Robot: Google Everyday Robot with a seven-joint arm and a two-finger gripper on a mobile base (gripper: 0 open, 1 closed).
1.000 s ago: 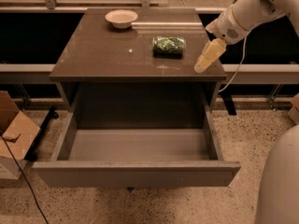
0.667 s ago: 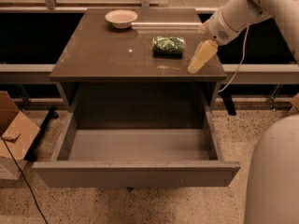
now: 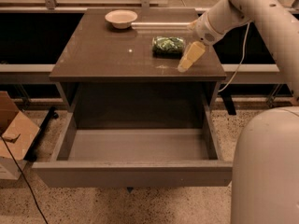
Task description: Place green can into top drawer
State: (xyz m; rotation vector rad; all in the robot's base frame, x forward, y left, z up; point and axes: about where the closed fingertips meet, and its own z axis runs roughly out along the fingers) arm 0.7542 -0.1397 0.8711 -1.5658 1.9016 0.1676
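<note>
The gripper (image 3: pixel 187 62) hangs low over the right front part of the cabinet top (image 3: pixel 98 55), tilted down and to the left, its pale yellow tip close to the surface; its degree of opening cannot be determined from this position, and nothing is seen in its grasp. The white arm (image 3: pixel 243 8) runs up and to the right from the gripper, out of the upper right corner of the scene.

The green can (image 3: pixel 168 45) lies on its side on the cabinet top, just beside the gripper to the left and slightly behind it; a narrow gap separates the 2. The can is outside the drawer.

1 pale round bowl (image 3: pixel 121 18) stands near the rear edge of the cabinet top, well apart from the can.

The top drawer (image 3: pixel 131 175) is pulled fully out toward the observer, below the cabinet top; its flat front panel is nearest, and its grey floor is exposed.

The white robot base (image 3: pixel 268 167) fills the lower right; 1 cardboard box (image 3: pixel 14 134) sits on the speckled floor (image 3: pixel 140 206) at the left, with a dark cable (image 3: pixel 23 181) trailing past it.
</note>
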